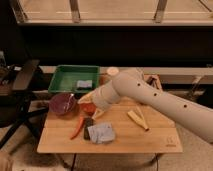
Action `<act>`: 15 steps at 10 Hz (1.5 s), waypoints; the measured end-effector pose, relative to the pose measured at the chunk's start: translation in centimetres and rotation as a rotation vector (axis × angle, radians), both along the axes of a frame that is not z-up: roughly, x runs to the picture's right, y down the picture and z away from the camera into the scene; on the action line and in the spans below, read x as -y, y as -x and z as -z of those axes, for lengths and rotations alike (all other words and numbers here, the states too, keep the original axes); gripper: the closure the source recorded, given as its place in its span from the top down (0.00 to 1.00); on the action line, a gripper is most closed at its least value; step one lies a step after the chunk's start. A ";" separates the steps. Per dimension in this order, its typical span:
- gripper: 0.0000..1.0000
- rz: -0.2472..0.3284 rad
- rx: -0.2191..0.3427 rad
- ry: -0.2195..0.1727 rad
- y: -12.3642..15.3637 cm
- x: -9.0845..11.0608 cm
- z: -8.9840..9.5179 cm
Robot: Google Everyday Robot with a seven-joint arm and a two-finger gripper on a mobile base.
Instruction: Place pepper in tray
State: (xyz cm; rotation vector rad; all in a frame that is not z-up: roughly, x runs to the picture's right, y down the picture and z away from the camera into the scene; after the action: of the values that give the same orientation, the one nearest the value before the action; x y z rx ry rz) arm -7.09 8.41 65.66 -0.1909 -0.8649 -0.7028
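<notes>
Pepper (78,128) is found lying flat on the bench (130,140), lower left of centre in the frame, its upper end just below the red bowl (88,108) and its length running down and to the left. A dark object (88,128) lies against or just beside its right side, next to a grey-blue cloth (102,133). A light, thin, slightly curved body is to be expected, with a smooth skin that may slip or roll. A pinch across the middle of its length is judged safest, with modest force so that the flesh is not bruised. The tool (91,104) is held high above the red bowl, its fingers spread and nothing pinched. A purple bowl (62,103) stands to the left of it. The tray (59,82) lies further up, at the upper left of the bench, with a small blue sponge (84,83) in it; yellow bananas (138,119) lie to the right.
</notes>
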 end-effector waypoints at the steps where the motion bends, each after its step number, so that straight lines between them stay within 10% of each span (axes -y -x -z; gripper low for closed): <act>1: 0.65 0.014 0.024 -0.004 1.0 -0.1 -0.7; 5: 0.65 0.068 0.087 -0.003 7.2 -2.1 -4.4; 15: 0.65 0.180 0.062 0.084 11.0 -9.1 -11.8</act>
State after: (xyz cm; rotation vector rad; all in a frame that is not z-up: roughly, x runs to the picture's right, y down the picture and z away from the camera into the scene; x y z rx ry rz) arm -18.06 17.47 77.44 -0.3267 -0.9450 -0.8437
